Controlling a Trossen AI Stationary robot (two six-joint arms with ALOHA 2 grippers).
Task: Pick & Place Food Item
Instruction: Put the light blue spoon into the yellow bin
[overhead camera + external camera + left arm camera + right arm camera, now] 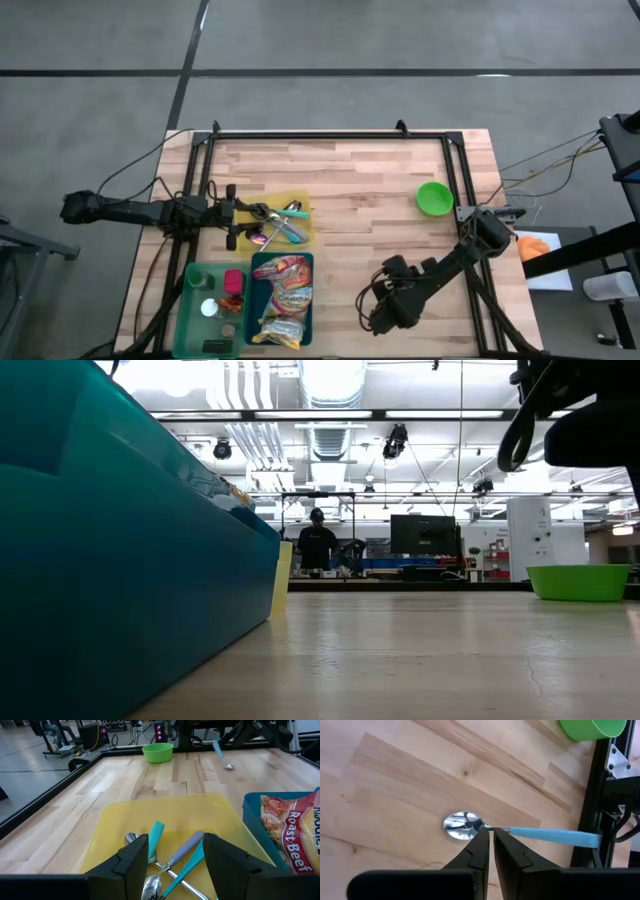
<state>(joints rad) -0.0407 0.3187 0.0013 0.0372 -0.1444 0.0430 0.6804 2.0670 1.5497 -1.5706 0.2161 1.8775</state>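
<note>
While the right gripper [489,837] pinches a spoon [520,831] by its neck, probably to carry it, the left gripper [172,862], fingers spread, hovers over utensils in the yellow tray [115,820].

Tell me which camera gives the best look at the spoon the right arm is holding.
The right wrist view: the blue-handled spoon fills the frame, pinched at its neck by the shut right tool. The left wrist view shows it small and far off, near the green bowl. The high view hides it under the arm; the low view misses it.
</note>
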